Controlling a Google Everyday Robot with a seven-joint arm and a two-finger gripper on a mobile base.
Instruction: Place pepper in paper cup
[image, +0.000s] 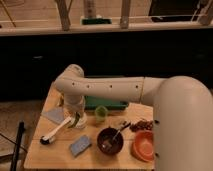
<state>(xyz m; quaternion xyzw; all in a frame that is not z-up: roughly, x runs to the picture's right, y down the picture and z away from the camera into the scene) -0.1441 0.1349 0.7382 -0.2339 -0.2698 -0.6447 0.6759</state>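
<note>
My arm reaches in from the right, bends at the elbow and drops to the table's left side. My gripper (75, 116) hangs there, right over the white paper cup (80, 121). A slim green pepper (74, 120) shows at the gripper's tip, at the cup's left rim, and the gripper looks shut on it. The wrist hides most of the cup. I cannot tell whether the pepper's lower end is inside the cup.
A light-green cup (101, 114) stands just right of the paper cup, before a green tray (107, 104). A white brush (54, 133), a blue sponge (80, 145), a dark bowl with a spoon (110, 140), an orange bowl (144, 146) and a grey cloth (54, 115) lie on the wooden table (45, 155).
</note>
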